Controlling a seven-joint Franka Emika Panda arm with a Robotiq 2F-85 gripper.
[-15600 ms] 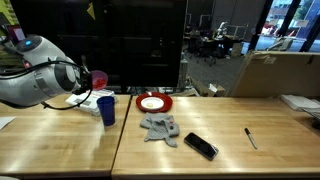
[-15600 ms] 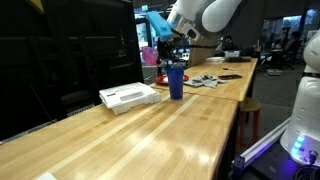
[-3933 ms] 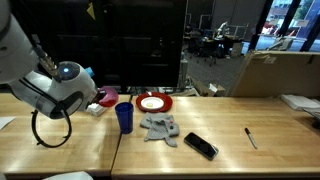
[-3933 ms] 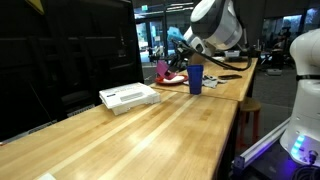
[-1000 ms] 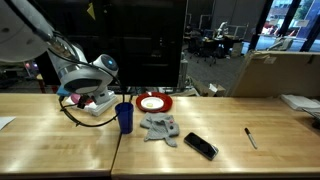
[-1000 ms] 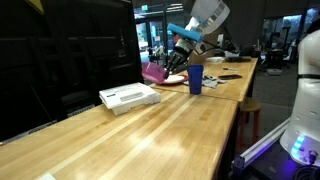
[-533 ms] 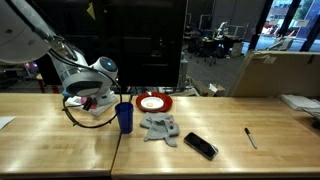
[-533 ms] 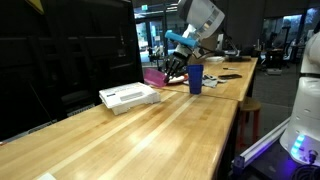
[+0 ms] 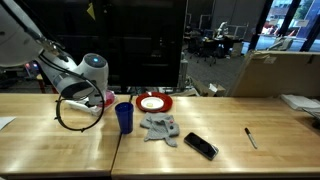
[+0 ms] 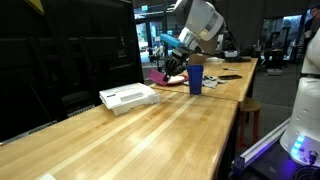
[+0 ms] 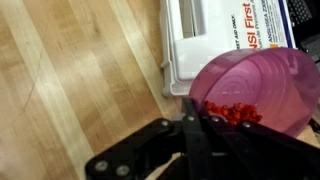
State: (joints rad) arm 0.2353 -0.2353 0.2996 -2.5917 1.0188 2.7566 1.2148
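Wrist view: white box (image 11: pixel 205 40) with "NSI" lettering, beside pink bowl (image 11: pixel 258 82)

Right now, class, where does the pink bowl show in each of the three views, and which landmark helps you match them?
Exterior view: pink bowl left of centre, just left of the blue cup.
Exterior view: pink bowl upper centre, left of the blue cup, beyond the white box.
Wrist view: pink bowl fills the right side, with the white box behind it.
Landmark: the blue cup in both exterior views; the white box ties in the wrist view.
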